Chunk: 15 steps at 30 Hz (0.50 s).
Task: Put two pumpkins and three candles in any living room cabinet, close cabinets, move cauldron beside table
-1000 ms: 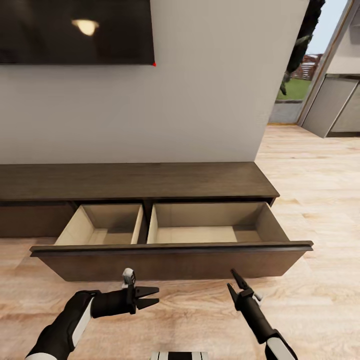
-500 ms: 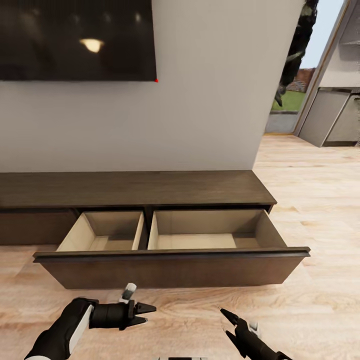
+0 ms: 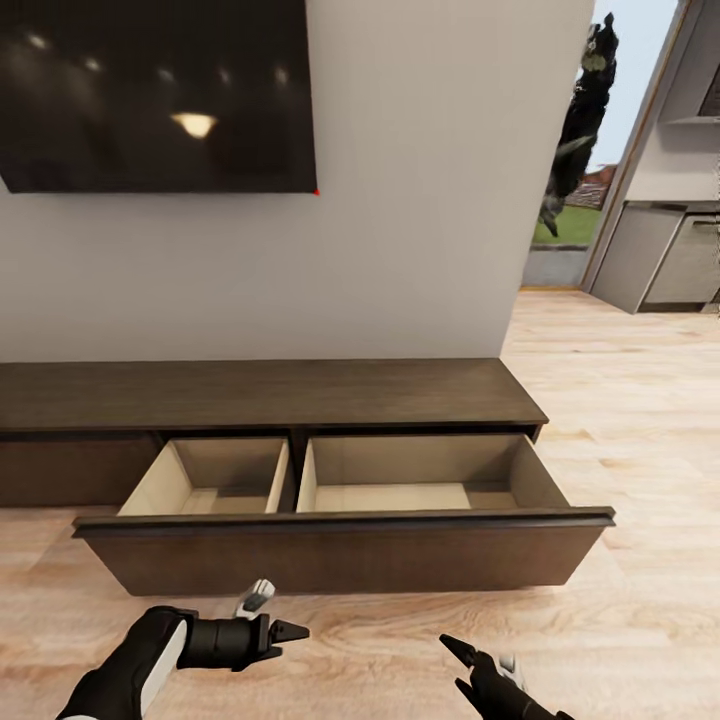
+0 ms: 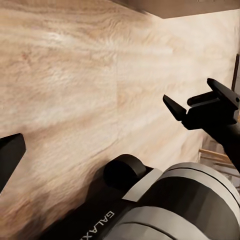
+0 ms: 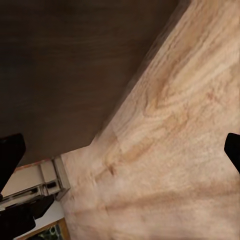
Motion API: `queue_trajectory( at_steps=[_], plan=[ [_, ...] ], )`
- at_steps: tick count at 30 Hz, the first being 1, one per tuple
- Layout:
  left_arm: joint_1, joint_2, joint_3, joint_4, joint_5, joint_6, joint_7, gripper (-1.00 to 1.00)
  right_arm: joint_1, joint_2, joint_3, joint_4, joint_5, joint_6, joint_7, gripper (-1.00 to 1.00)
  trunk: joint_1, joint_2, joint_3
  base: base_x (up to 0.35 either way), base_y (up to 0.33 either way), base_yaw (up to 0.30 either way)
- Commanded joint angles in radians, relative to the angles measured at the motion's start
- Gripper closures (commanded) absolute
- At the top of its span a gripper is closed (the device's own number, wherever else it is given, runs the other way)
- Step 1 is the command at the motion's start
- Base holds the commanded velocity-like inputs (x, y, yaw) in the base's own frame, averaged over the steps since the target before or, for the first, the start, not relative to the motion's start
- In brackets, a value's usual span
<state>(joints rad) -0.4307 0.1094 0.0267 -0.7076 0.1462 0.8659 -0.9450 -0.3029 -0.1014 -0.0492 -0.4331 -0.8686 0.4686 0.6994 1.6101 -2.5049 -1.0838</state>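
So the cabinet [image 3: 300,395] sits against the wall under a dark TV [image 3: 155,95], with its wide drawer [image 3: 345,550] pulled out and both beige compartments empty, presumably ready for the pumpkins and candles, none around here. Both arms hang low over the wood floor [image 3: 640,420]. Left gripper [image 3: 290,632] and right gripper [image 3: 455,660] are spread, holding nothing. The arm in the left wrist view reads "GALAX", rest cut off.

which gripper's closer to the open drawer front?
Left. The left gripper hovers just short of the cabinet's open drawer front, toward its left half. The right gripper sits lower in the head view, farther back from it.
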Motion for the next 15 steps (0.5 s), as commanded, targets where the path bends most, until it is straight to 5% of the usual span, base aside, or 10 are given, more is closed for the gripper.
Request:
queue_trajectory(
  at_steps=[1,15],
  plan=[
    [0.000,0.000,0.001,0.000,0.001,0.004,0.000,-1.00,-0.001,0.000,-0.003,0.001,-0.005,0.006,0.002,-1.00,-0.001,0.000,0.003,0.000,0.000,0.000],
    [0.000,0.004,0.004,0.027,0.001,0.002,0.014,-1.00,0.000,0.002,-0.001,0.000,0.016,-0.030,-0.009,-1.00,-0.007,0.003,0.057,0.000,0.000,0.000]
  ],
)
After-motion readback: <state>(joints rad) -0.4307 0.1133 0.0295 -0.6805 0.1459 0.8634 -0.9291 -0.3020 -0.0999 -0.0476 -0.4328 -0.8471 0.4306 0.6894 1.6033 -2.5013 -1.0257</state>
